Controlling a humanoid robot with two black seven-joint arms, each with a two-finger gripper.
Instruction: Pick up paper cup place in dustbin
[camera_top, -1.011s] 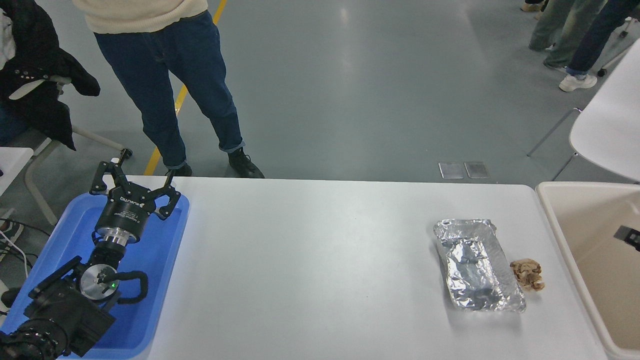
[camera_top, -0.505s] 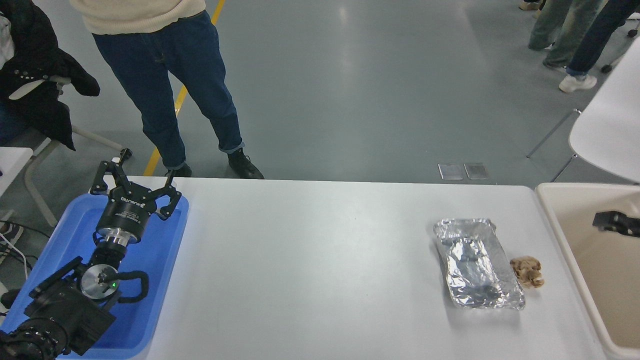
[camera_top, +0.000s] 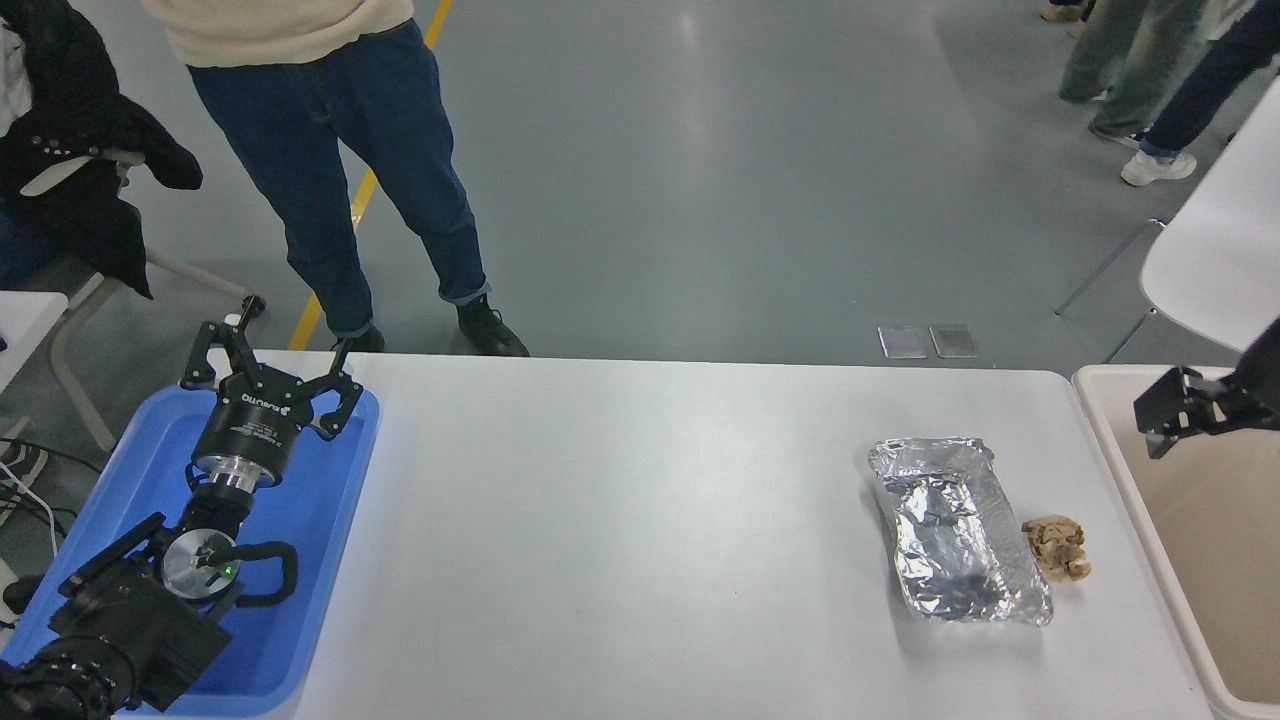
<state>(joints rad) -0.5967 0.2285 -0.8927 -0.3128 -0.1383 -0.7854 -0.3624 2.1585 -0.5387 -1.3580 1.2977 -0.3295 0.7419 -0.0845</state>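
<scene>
Left gripper (camera_top: 268, 352) jaws spread wide, empty, arm parked over blue tray (camera_top: 330, 500); right gripper (camera_top: 1165, 410) jaws unclear, reaching in above bin (camera_top: 1110, 440) from right edge

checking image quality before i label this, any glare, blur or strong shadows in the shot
Head view: sharp overall; soft overhead light streaks the grey floor with glare; the crumpled foil tray throws bright glints and a faint shadow on the white table; the right gripper over the dustbin looks slightly soft; no paper cup shows.
</scene>
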